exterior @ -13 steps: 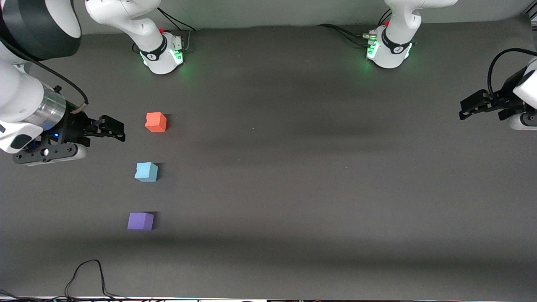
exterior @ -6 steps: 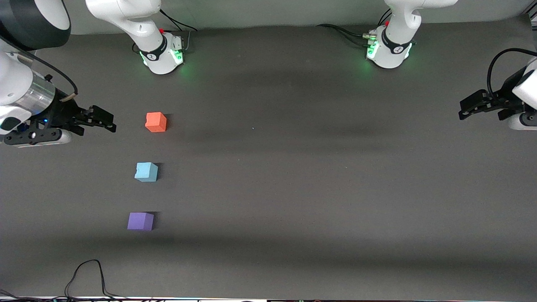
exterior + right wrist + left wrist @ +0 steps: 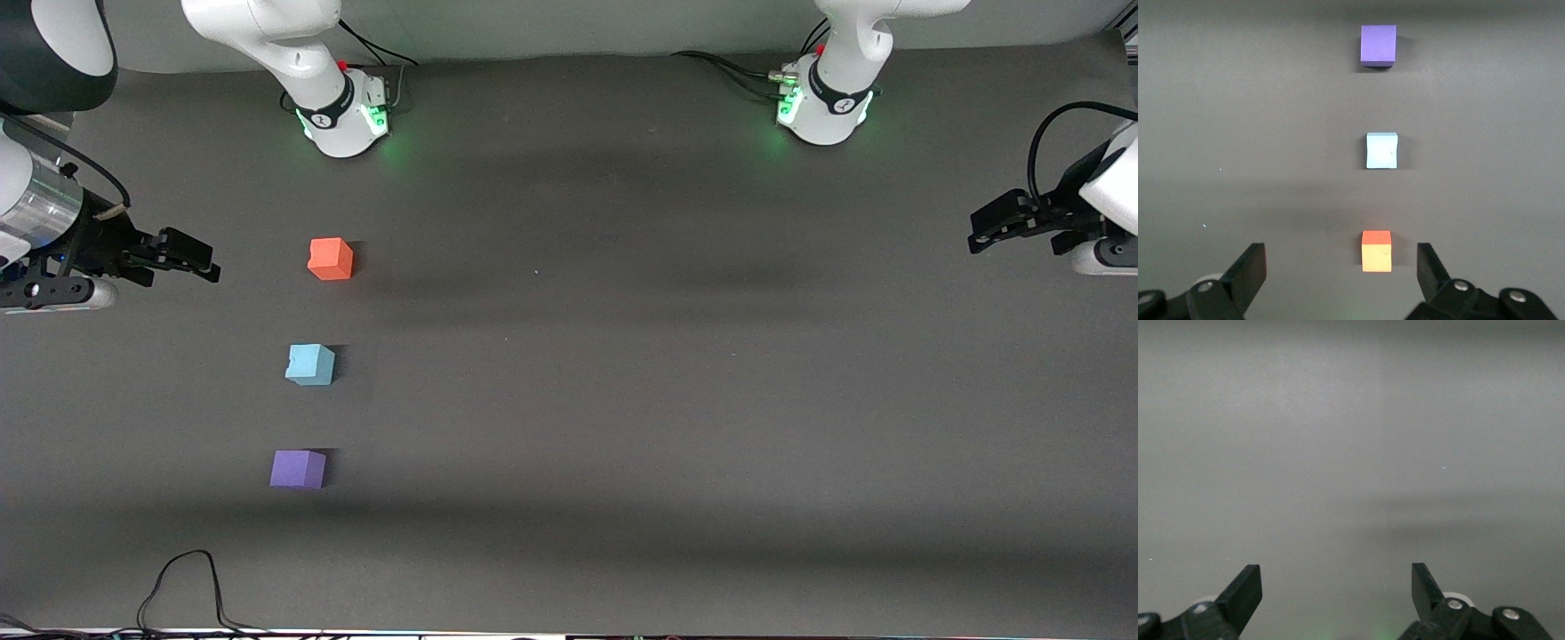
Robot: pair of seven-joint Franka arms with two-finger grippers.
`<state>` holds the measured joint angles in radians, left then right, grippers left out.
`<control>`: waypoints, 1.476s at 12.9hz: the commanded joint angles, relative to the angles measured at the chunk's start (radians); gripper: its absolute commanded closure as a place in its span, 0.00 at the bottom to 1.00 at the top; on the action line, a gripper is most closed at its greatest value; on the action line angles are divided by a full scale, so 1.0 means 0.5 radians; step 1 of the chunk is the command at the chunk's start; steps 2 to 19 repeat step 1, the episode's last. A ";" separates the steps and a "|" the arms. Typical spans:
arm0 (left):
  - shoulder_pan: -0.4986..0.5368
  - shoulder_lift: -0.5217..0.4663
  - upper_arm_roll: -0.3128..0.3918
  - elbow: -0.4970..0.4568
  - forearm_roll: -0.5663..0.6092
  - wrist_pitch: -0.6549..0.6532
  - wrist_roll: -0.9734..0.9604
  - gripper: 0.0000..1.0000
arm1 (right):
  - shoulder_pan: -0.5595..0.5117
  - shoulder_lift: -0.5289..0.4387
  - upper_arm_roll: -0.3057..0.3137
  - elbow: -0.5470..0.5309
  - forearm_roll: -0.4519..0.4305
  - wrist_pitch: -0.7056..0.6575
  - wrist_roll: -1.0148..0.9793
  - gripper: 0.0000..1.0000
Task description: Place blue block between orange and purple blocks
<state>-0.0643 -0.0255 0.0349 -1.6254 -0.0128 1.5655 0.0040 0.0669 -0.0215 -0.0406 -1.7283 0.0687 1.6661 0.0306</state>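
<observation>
Blue block (image 3: 310, 364) sits on counter (image 3: 676, 373) between orange block (image 3: 331, 259) and purple block (image 3: 298, 468), touching neither. Right gripper (image 3: 197, 260) hangs beside orange block, jaws open, empty. Left gripper (image 3: 989, 228) waits over its counter end, jaws open.

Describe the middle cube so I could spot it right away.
On the dark table, toward the right arm's end, three small cubes sit in a line. The blue block lies between the orange block and the purple block. It alone is pale sky-blue, with a nicked top edge.

No readable text, label or number anywhere (blocks and table unmarked)
</observation>
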 commanded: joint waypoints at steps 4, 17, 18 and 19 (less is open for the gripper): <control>-0.019 -0.026 -0.002 0.008 0.022 -0.039 -0.039 0.00 | 0.001 -0.043 -0.005 -0.038 -0.021 -0.025 -0.009 0.00; -0.019 -0.026 -0.002 0.008 0.022 -0.039 -0.039 0.00 | 0.001 -0.043 -0.005 -0.038 -0.021 -0.025 -0.009 0.00; -0.019 -0.026 -0.002 0.008 0.022 -0.039 -0.039 0.00 | 0.001 -0.043 -0.005 -0.038 -0.021 -0.025 -0.009 0.00; -0.019 -0.026 -0.002 0.008 0.022 -0.039 -0.039 0.00 | 0.001 -0.043 -0.005 -0.038 -0.021 -0.025 -0.009 0.00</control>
